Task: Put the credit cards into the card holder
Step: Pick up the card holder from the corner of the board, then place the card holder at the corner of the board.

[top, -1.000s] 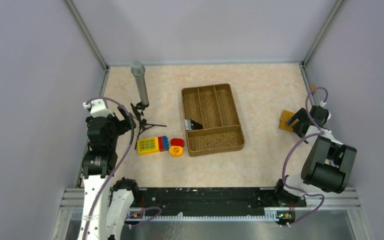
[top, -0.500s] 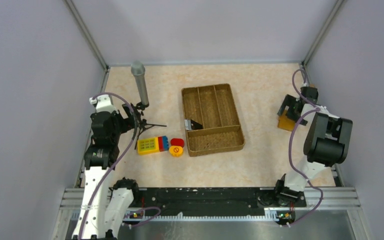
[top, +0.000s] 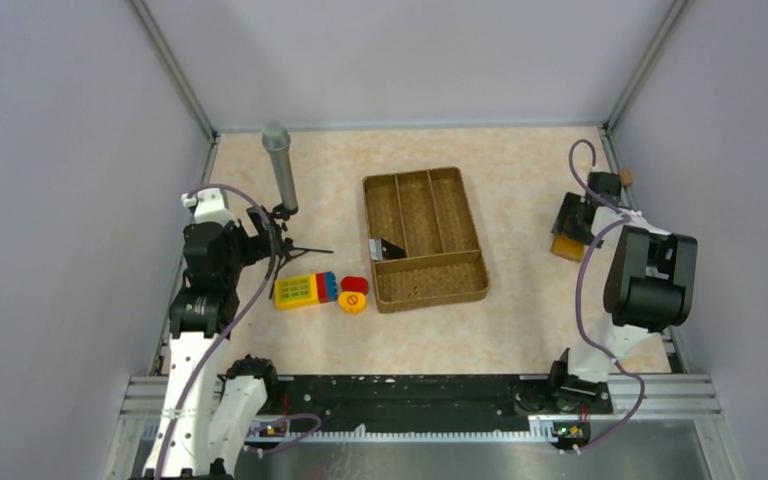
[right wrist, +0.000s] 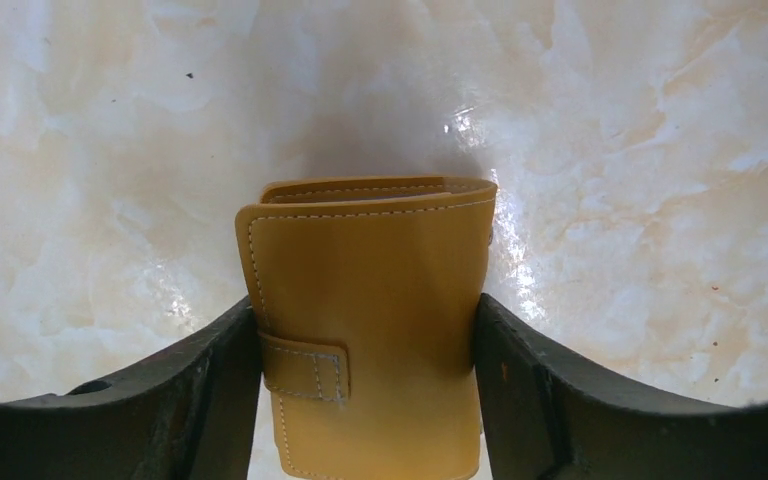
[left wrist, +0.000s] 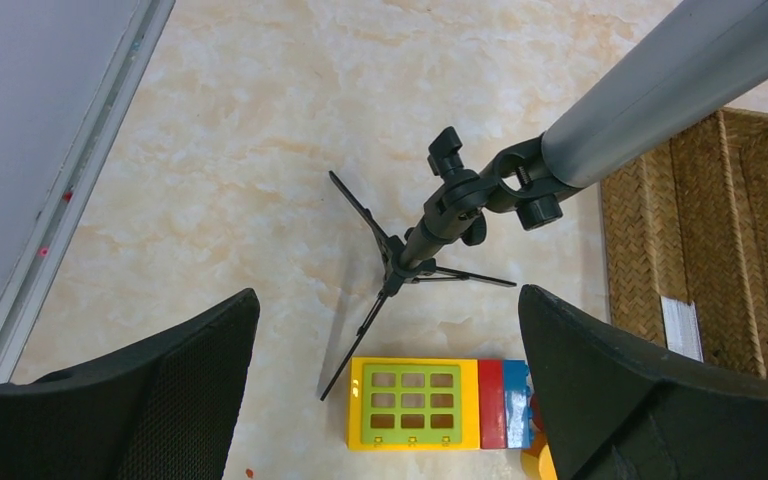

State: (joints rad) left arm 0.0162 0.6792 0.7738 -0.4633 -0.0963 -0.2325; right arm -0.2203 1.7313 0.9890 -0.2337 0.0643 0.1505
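Under right tool (top: 574,216), card holder (top: 564,247) half-hidden

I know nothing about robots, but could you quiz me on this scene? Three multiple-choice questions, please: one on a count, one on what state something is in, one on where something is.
1. How many sections has the woven tray?
A) two B) four C) six

2. What state is the left tool in?
A) wide open, empty B) clamped on a card C) shut tight

3. Where is the tan card holder?
A) in the woven tray B) in the left tool C) on the table, between the right tool's fingers

Answers:
1 B, three long sections plus one across the near end.
2 A, its fingers stand far apart, touching nothing.
3 C, the right wrist view shows a finger at each side of it.
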